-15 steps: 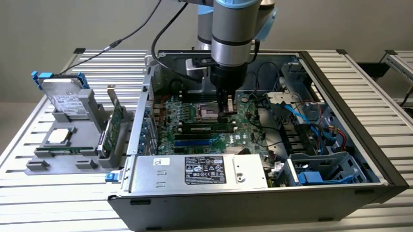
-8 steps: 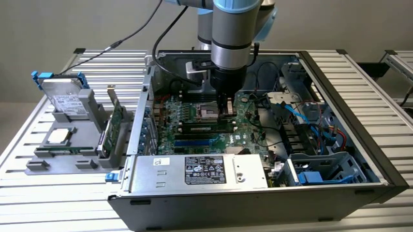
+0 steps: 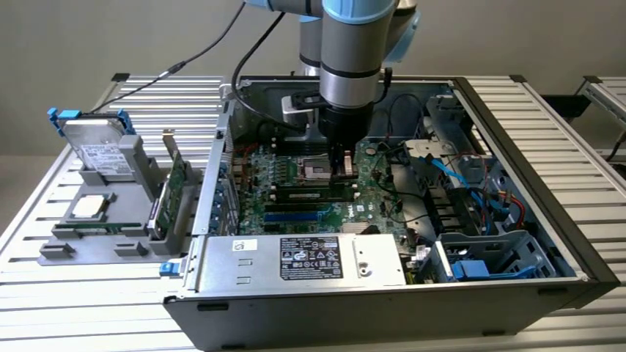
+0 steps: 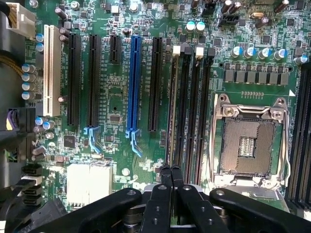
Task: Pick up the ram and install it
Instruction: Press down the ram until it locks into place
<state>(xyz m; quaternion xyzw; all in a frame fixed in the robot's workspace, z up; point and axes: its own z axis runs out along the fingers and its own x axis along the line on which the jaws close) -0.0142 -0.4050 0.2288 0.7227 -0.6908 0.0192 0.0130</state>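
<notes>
The ram (image 4: 169,121) stands in a slot directly under the pincer (image 4: 170,171), whose fingers are pressed together.

The grey and pale-blue jointed robot arm (image 3: 354,44) is held upright over the open black metal computer case (image 3: 547,183), its dark wrist pointed straight down into the case. The black two-fingered gripper (image 3: 341,170) is lowered close to the green motherboard (image 3: 293,172) inside that case. In the wrist view, the gripper's black fingers (image 4: 164,179) are pressed together, with no gap seen between them.
</notes>
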